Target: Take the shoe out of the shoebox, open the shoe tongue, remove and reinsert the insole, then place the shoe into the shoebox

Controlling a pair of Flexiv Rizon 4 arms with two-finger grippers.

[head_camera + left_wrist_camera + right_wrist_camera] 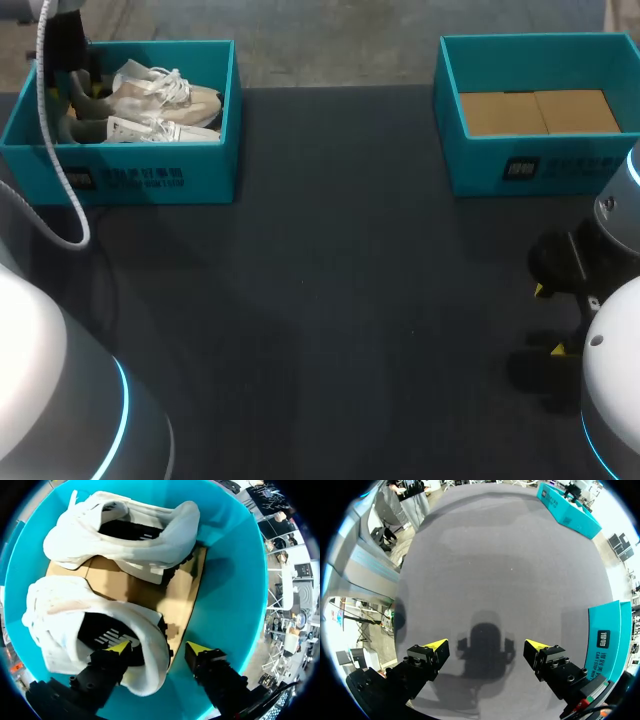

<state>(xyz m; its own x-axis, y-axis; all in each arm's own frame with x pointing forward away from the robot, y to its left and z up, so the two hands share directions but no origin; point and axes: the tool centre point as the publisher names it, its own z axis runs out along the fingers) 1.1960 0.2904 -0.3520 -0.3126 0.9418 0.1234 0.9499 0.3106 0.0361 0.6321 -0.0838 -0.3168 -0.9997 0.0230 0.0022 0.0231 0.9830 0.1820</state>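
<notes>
Two white and beige shoes point(165, 100) lie side by side in the teal shoebox point(150, 170) at the table's back left. My left gripper point(80, 95) is down inside that box at its left end. In the left wrist view the nearer shoe point(70, 620) has its heel collar between the open fingers of the left gripper point(157, 650). One fingertip point(117, 647) is inside the shoe's mouth and the other stands outside the heel with a gap showing. The second shoe point(125, 535) lies ahead. My right gripper point(487, 647) hangs open over bare table, holding nothing.
A second teal box point(520, 165) with a bare cardboard floor stands at the back right, just behind my right gripper point(550, 320). A white cable point(60, 170) loops from the left arm over the left box's front wall. Dark table point(330, 300) stretches between the boxes.
</notes>
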